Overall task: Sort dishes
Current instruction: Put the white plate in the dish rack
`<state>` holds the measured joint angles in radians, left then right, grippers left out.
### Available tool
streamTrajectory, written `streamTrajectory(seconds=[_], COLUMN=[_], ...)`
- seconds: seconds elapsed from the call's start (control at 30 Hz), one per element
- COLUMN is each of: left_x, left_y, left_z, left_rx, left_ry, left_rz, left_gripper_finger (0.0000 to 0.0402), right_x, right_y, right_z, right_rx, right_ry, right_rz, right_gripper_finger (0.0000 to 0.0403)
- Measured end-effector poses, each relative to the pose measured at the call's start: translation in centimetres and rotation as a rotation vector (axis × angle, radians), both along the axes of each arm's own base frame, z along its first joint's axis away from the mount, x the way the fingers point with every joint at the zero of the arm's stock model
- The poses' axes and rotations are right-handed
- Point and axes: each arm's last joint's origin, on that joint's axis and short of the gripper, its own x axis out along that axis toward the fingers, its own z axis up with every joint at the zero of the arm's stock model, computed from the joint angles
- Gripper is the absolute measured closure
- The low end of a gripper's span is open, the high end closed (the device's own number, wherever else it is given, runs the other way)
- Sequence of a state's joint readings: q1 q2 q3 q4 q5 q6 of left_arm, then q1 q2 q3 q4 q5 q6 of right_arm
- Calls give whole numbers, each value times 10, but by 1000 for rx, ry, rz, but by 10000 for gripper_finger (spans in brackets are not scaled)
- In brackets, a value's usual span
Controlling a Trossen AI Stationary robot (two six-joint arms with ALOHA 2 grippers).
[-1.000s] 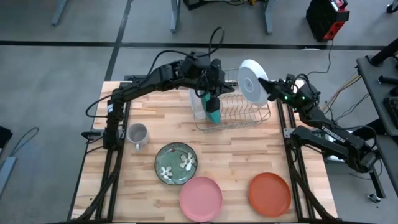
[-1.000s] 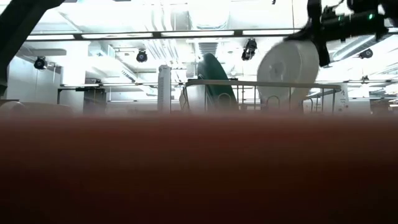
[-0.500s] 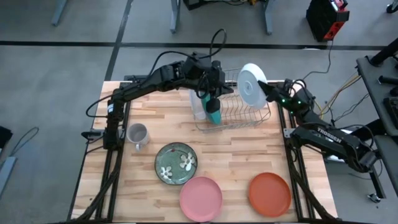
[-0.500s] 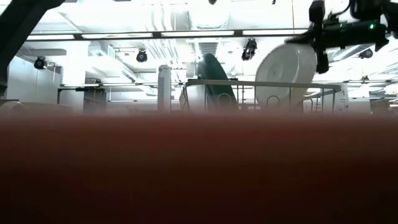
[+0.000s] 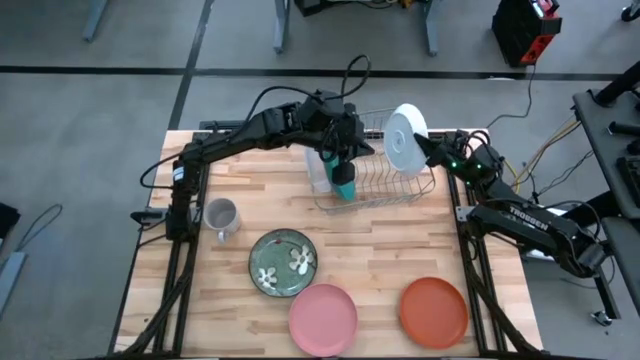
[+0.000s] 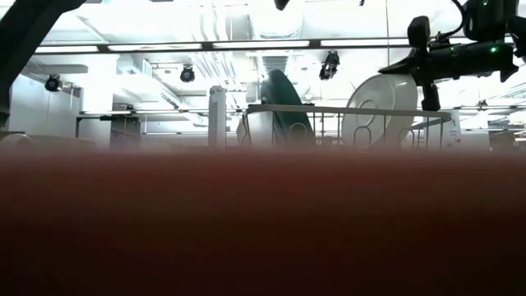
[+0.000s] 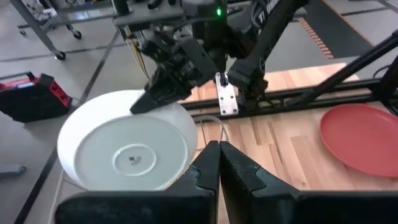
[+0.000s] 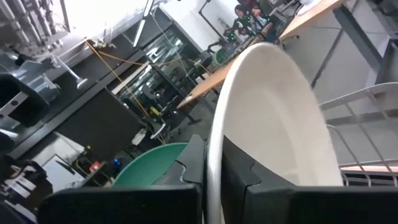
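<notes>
My right gripper [image 5: 422, 147] is clamped on the rim of the white bowl [image 5: 405, 138], holding it on edge over the right end of the wire dish rack [image 5: 385, 180], which sits at the far edge of the surface [image 5: 370, 240]. The bowl is plain and round, tilted, with its underside and a small centre mark facing my left arm; from table height its lower part shows behind the rack's top rail.

My left gripper [image 5: 343, 165] hangs over the left part of the rack with its fingers pressed together on nothing, just above the large teal plate [image 5: 343, 182], which stands upright in the rack beside a pale cup-like holder [image 5: 319, 178].

On the open wood, the dark green plate with white flowers [image 5: 284, 263] lies flat near the middle. The pink plate [image 5: 323, 319] lies at the near edge, just beside it. The orange-red plate [image 5: 434, 312] lies toward the near right corner, well apart from the rack. A small grey mug [image 5: 221, 216] stands near the left edge.

In the level view a blurred reddish-brown band fills the whole lower half, hiding everything on the wood.
</notes>
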<state>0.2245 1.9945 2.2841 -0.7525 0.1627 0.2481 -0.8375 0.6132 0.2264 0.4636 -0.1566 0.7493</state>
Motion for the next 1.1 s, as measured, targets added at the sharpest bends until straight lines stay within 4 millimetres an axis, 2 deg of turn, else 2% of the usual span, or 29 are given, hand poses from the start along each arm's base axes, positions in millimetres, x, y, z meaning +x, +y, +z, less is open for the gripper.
streamTrajectory(seconds=[0.67,0.9,1.1], left_x=[7,7,10], left_y=[3,4,4], left_z=[-28,-32,-39], left_rx=[5,3,2], left_ry=[88,99,107], left_rz=[44,45,46], left_gripper_finger=[401,401,401], right_x=[1,-1,-3], right_y=[0,2,5], right_z=[-15,-28,-14], right_rx=[30,99,170], right_ry=[159,314,510], right_rz=[25,44,89], right_gripper_finger=[252,205,170])
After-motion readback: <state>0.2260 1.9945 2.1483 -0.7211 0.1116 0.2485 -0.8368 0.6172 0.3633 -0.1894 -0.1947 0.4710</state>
